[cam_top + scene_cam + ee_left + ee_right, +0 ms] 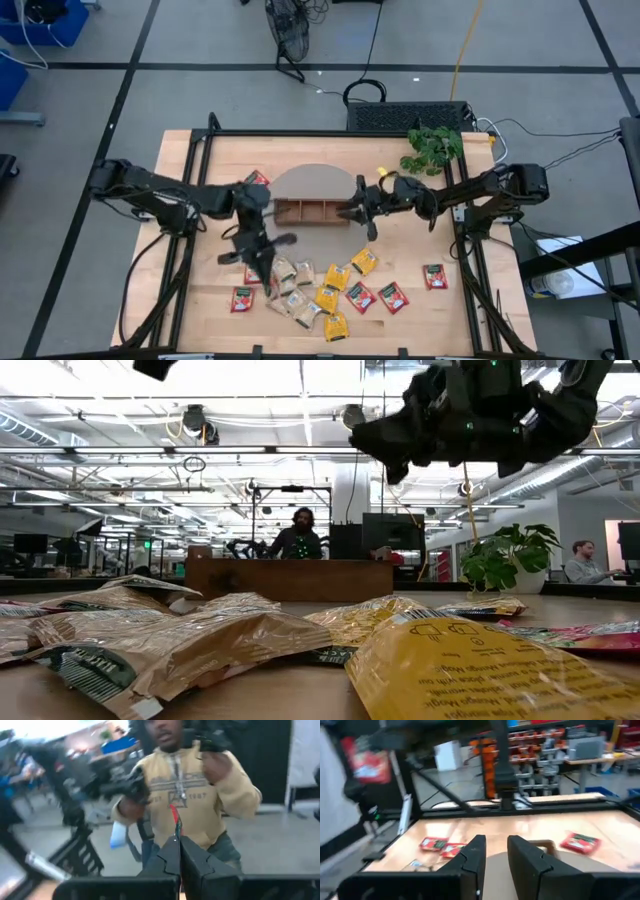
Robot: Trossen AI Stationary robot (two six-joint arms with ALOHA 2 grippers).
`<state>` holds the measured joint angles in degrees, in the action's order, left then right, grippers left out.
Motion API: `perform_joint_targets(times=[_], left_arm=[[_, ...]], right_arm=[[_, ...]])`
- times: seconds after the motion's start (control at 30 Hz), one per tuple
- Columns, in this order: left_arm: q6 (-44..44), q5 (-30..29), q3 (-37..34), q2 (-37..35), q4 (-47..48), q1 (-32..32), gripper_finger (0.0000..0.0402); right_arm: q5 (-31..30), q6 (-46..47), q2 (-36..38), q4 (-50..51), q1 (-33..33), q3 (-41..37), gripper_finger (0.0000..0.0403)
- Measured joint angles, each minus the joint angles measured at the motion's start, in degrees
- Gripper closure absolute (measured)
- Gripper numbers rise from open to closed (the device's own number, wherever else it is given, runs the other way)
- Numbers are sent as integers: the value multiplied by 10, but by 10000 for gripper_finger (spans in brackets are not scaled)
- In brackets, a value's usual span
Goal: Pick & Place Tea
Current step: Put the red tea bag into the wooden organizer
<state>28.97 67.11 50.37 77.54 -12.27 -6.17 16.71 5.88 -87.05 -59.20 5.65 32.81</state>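
Several tea sachets (310,290), red, yellow and pale beige, lie in a loose heap near the table's front edge (230,630). My left gripper (267,275) hangs above the heap's left part, shut on one red sachet (367,762) held up in the air. The brown wooden tray (310,211) stands at mid-table. My right gripper (352,212) hovers at the tray's right end, pointing toward the table's left. Its fingers (470,857) stand a little apart with nothing between them. My left gripper pinches the red sachet by one edge (175,822) between its two shut fingertips. The sachet shows edge-on in the left wrist view and sticks out past the fingertips. The fingers lie about level, pointing toward the table's near edge. The sachet is lifted clear of the heap.
A single red sachet (258,178) lies at the far left of the tray, and another (434,276) lies off to the right. A potted plant (432,148) stands at the far right corner. A person (190,795) stands beyond the near edge.
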Motion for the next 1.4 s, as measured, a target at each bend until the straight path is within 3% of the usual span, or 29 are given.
perform_joint_targets(times=[0.17, 0.37, 0.5, 0.63, 0.73, 0.87, 1.13, 1.4], left_arm=[[-27, 4, 0, 7, -11, 29, 399], [-10, -82, 0, 9, -84, 43, 399], [68, -87, 0, 10, -105, 41, 400], [149, -93, 0, 10, -97, 31, 400], [211, -138, 0, 10, -84, 20, 400], [202, -157, 0, 10, -84, 18, 400], [187, -163, 0, 10, -82, 33, 400], [187, -162, 0, 10, -109, 37, 400]], right_arm=[[-32, -158, -9, 65, -78, 51, 332], [-259, -376, -78, 81, -155, 110, 324], [-331, -488, -134, 49, -176, 145, 286], [-347, -622, -170, -50, -195, 157, 239], [-347, -710, -182, -104, -208, 156, 211], [-349, -762, -184, -119, -225, 156, 189], [-333, -824, -183, -166, -262, 156, 199], [-300, -828, -183, -173, -267, 174, 211]])
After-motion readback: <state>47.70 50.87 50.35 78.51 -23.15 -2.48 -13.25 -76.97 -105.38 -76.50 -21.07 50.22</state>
